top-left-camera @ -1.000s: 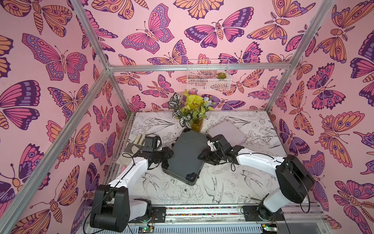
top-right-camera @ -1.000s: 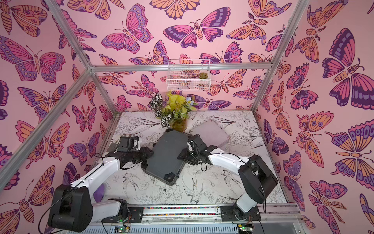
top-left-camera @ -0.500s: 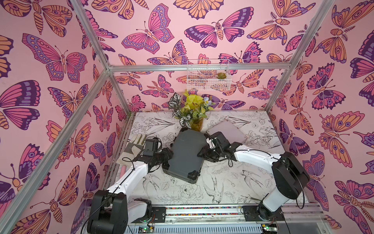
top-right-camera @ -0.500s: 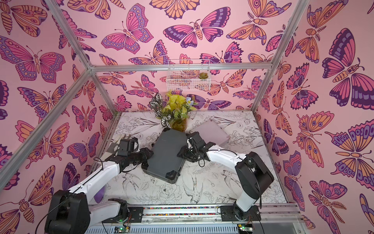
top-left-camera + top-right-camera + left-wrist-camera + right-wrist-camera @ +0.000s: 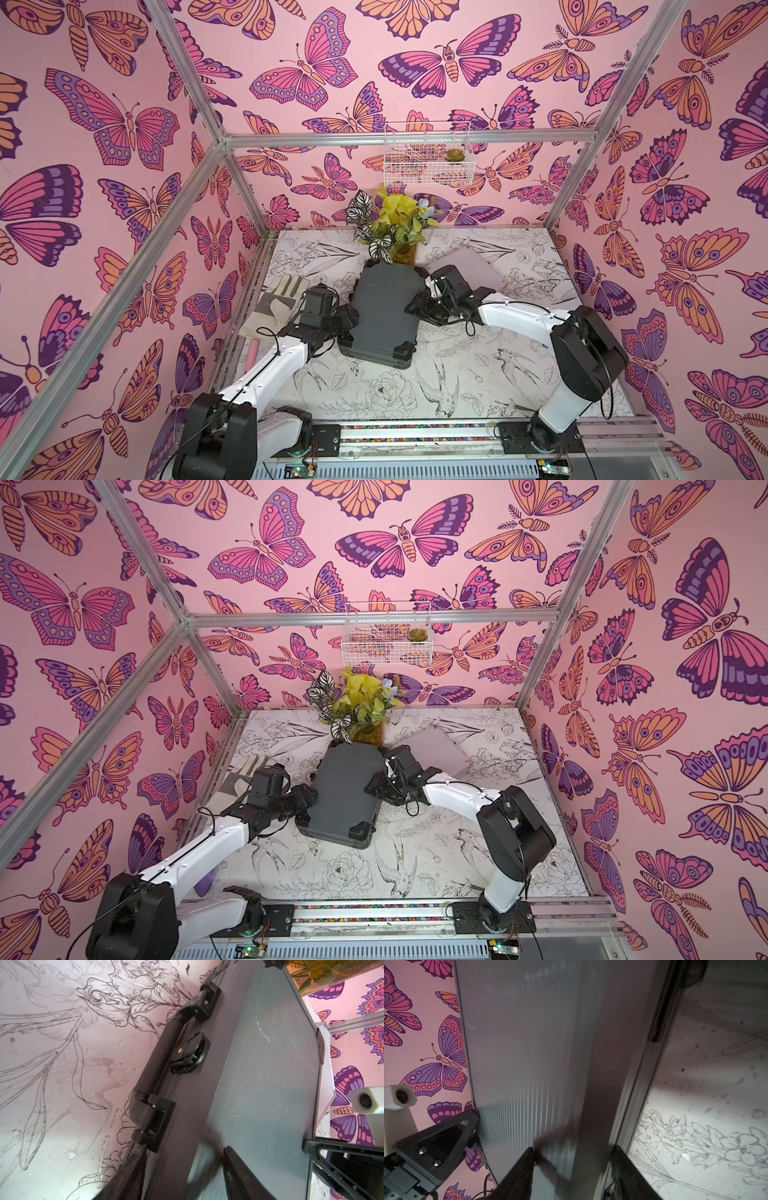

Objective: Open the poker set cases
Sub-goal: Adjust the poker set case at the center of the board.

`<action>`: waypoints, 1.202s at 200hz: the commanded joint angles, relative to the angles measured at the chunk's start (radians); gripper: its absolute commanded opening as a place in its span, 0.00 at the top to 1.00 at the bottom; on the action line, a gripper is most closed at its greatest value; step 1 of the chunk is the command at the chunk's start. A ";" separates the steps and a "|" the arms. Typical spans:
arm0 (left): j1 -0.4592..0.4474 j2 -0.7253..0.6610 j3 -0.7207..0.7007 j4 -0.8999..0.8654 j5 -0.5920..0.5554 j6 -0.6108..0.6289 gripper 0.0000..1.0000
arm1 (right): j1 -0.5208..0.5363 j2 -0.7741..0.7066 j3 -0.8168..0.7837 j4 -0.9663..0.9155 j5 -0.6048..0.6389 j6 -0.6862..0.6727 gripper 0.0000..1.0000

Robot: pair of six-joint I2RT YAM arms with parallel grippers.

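The dark grey case [image 5: 384,307] [image 5: 345,791] lies closed in the middle of the worktop [image 5: 457,382], its long sides running from near the robot's base towards the back wall, its far end just in front of the potted plant [image 5: 395,237]. It sits between the two arms. The left claw [image 5: 352,321] [image 5: 309,800] meets the case's left long edge, the right claw [image 5: 415,307] [image 5: 372,785] meets the opposite edge, and both sit about halfway along the case. In the left wrist view the left claw [image 5: 182,1165] is part open and straddles the edge that carries the black handle [image 5: 158,1059] and the round latch [image 5: 189,1055], with one finger [image 5: 234,1167] on the ribbed lid and the other finger [image 5: 135,1176] low against the side wall. In the right wrist view the right claw [image 5: 573,1153] straddles the plain edge in the same way, one finger [image 5: 525,1167] on the ribbed face and the other finger [image 5: 625,1167] against the metal rim, pressing on the case. The smaller silvery-pink case [image 5: 478,266] [image 5: 436,750] lies closed and flat on the worktop behind the right claw, at an angle, apart from both claws. A glove [image 5: 278,299] lies at the worktop's left edge, beside the left arm.
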 commanded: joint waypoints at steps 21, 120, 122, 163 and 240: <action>-0.207 0.096 -0.122 -0.206 0.572 -0.145 0.41 | 0.092 0.127 0.022 0.212 -0.173 -0.015 0.41; -0.265 -0.007 -0.158 -0.202 0.555 -0.222 0.41 | 0.152 0.140 0.049 0.206 -0.192 -0.045 0.40; -0.267 -0.008 -0.157 -0.203 0.556 -0.224 0.41 | 0.152 0.140 0.051 0.207 -0.193 -0.046 0.40; -0.282 -0.022 -0.153 -0.203 0.559 -0.235 0.41 | 0.166 0.188 0.102 0.208 -0.239 -0.054 0.40; -0.281 -0.063 -0.144 -0.209 0.534 -0.236 0.40 | 0.168 0.170 0.089 0.181 -0.208 -0.062 0.38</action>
